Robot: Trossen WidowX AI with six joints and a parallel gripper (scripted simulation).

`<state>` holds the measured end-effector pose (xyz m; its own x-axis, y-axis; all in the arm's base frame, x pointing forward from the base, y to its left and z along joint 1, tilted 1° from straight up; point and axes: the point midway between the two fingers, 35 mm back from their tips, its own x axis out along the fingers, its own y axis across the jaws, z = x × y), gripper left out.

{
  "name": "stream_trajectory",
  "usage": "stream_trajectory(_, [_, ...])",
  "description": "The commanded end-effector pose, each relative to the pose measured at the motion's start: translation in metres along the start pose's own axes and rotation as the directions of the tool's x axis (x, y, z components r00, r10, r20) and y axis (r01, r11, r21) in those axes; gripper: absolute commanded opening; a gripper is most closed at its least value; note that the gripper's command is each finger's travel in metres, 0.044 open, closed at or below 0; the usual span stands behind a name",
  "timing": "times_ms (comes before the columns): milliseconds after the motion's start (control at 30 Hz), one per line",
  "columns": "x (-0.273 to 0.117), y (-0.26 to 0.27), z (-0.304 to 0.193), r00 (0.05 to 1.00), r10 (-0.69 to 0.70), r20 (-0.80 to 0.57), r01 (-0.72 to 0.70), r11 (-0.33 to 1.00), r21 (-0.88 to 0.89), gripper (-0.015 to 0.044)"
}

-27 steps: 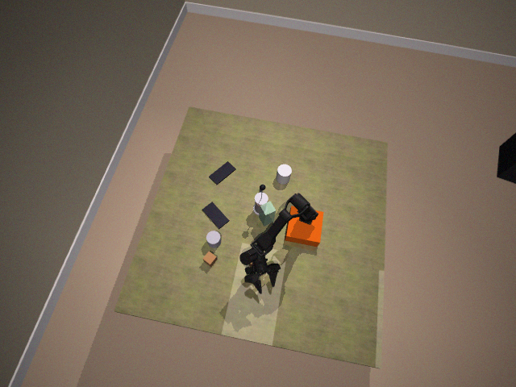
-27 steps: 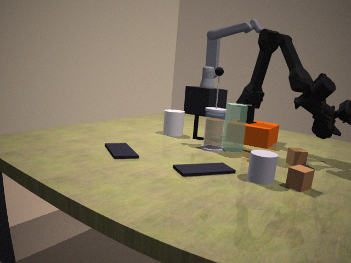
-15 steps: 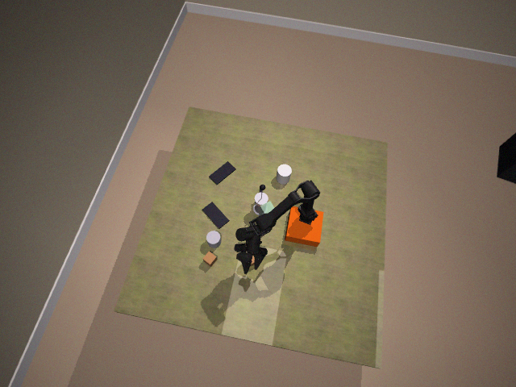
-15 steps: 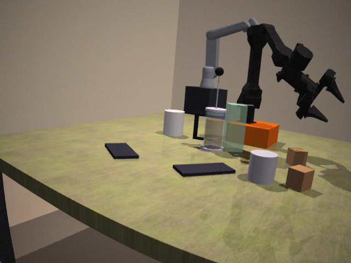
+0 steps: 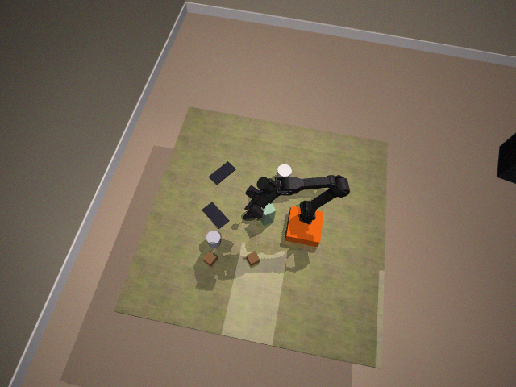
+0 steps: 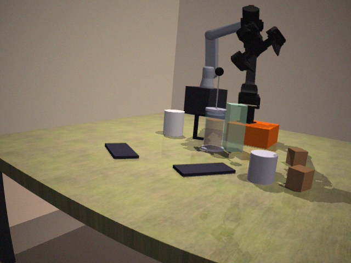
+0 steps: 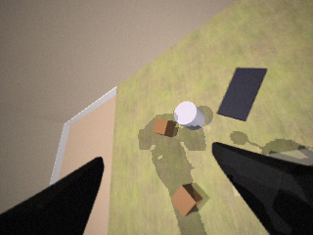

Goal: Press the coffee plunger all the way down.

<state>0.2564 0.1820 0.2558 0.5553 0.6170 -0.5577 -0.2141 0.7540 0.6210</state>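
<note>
While the gripper (image 6: 262, 53) hangs high in the upper right of the exterior view, its fingers are spread almost fully and hold nothing. Well below it, at mid-frame, the glass coffee press (image 6: 214, 129) stands upright on the green table (image 6: 85, 183), its plunger knob (image 6: 219, 71) raised on its rod, just beside a pale green block (image 6: 235, 127).

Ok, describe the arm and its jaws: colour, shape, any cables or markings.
The arm is matt black all over, built of blocky, angular links with rounded joints, on an orange box base. The gripper has two dark, wedge-shaped jaws tapering to points. No cables or markings show.
</note>
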Motion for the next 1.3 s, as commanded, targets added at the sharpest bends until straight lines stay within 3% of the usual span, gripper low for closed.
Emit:
stream_trajectory(0, [-0.062,-0.038,0.018,0.966,-0.175,0.192,0.207,0.965,-0.163,0.0440])
stream_trajectory(200, [-0.144,-0.081,0.013,0.827,-0.403,0.391,0.525,0.804,-0.279,0.0440])
stream_trajectory(300, [-0.157,-0.088,0.009,0.793,-0.442,0.418,0.578,0.762,-0.291,0.0440])
stream_trajectory(633, [-0.123,-0.124,-0.023,0.793,-0.442,0.419,0.578,0.762,-0.291,0.0440])
stream_trajectory(1267, [-0.106,-0.133,-0.013,0.794,-0.440,0.419,0.577,0.762,-0.293,0.0440])
